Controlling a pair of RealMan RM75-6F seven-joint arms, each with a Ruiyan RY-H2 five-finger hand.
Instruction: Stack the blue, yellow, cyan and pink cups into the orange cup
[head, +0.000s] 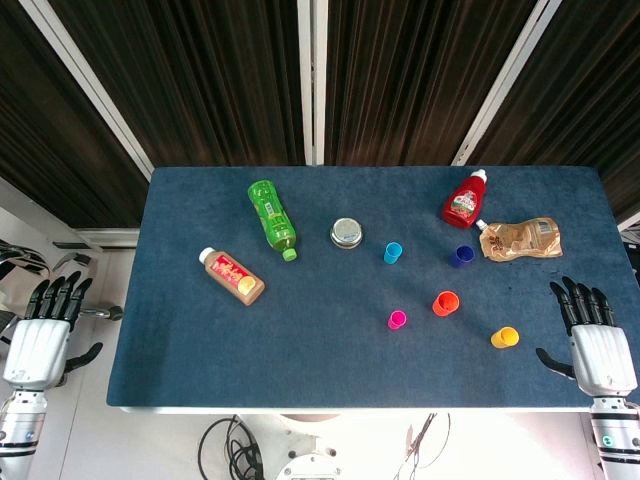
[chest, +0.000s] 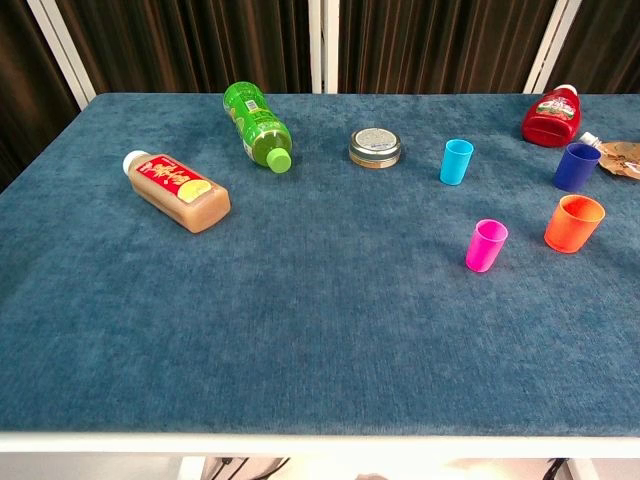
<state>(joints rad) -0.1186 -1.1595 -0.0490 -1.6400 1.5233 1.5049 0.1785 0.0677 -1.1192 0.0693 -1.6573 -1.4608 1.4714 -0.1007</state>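
- My left hand (head: 38, 335) hangs off the counter's left edge and my right hand is over the counter, fingers spread, grasping nothing; no cup is nested yet.
- Orange cup (head: 445, 303) stands upright: blue cup (head: 462, 256) at its one o'clock, cyan cup (head: 392, 252) at eleven, pink cup (head: 397, 319) at eight, yellow cup (head: 505, 337) at four.
- All lie nearer my right hand, so I judge it should start.

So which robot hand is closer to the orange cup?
Right. The right hand sits over the right part of the table near the orange cup; the left hand is across the table.
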